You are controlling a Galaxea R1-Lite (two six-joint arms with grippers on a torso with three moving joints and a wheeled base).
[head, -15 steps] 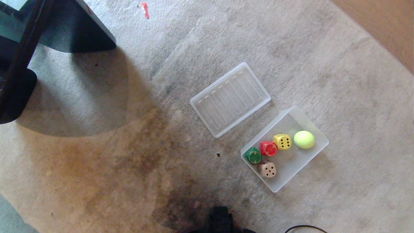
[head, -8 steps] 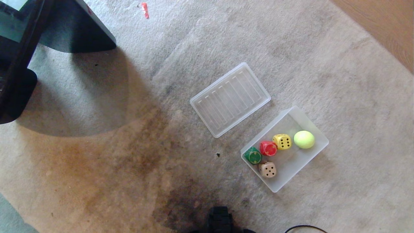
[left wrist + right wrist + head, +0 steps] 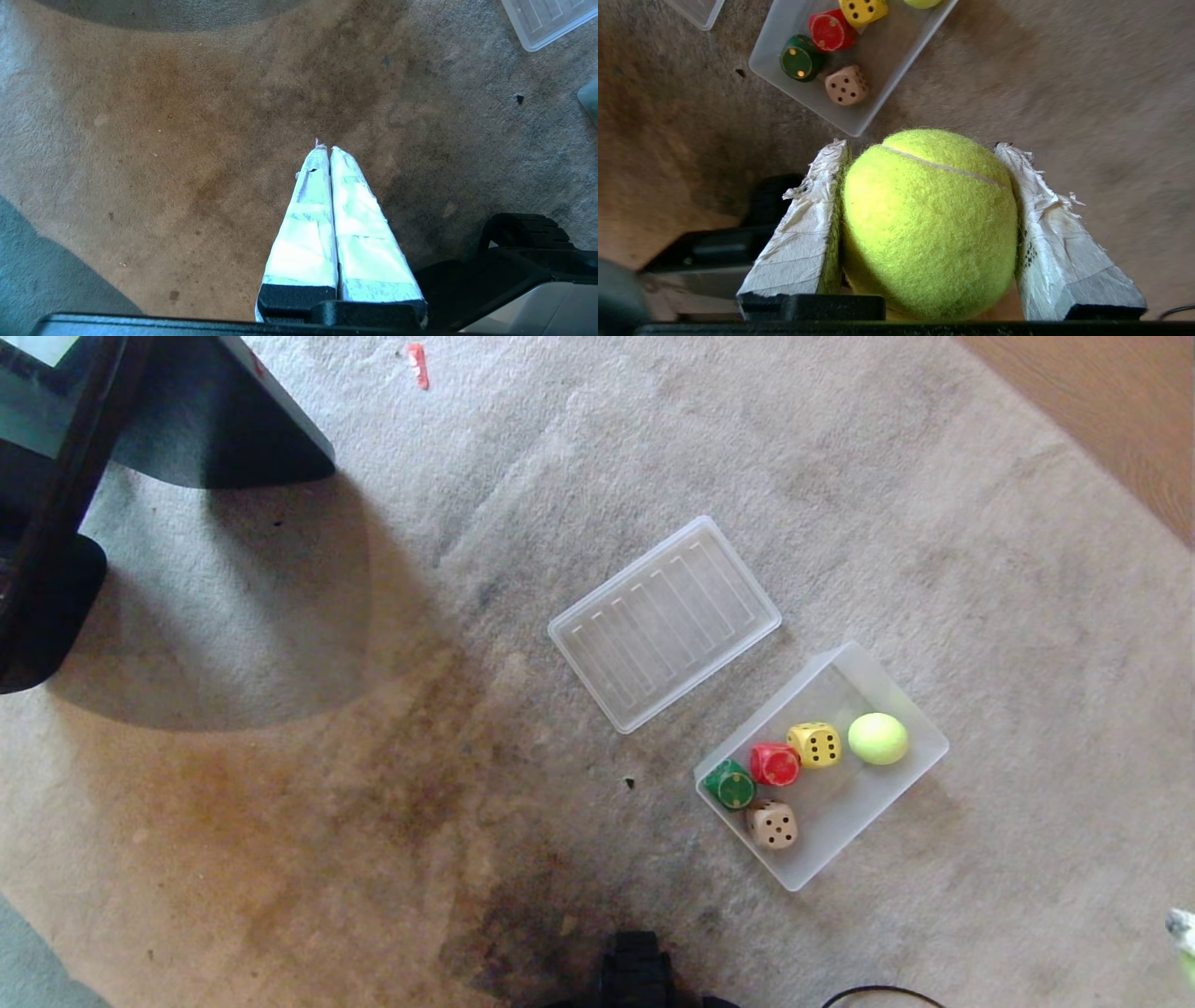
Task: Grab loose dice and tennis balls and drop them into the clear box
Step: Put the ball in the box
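Your right gripper [image 3: 920, 149] pinched a tennis ball [image 3: 929, 219] between its two taped fingers [image 3: 808, 224], one pressed to each side of the fuzzy yellow-green sphere, above the stained carpet [image 3: 280, 803] and just short of the near corner of the clear box [image 3: 878, 70]. In the head view only a sliver of that gripper showed at the right edge of the frame, low and well apart from the box [image 3: 896, 681]. The box sat on the carpet holding a second tennis ball [image 3: 878, 738] at its far end, with the yellow die [image 3: 814, 745], red die [image 3: 774, 763] and green die [image 3: 730, 784] lined up beside it and the beige die [image 3: 773, 824] against the near wall. The flat ribbed lid [image 3: 665, 622] lay on the carpet just beside the box, on the side farther from you. Your left gripper [image 3: 329, 149] hung over a brown patch of carpet with its taped fingers pressed together and nothing between them. A dark furniture base [image 3: 56, 476] stood at the upper left, and a small red scrap [image 3: 418, 364] lay on the carpet at the top.
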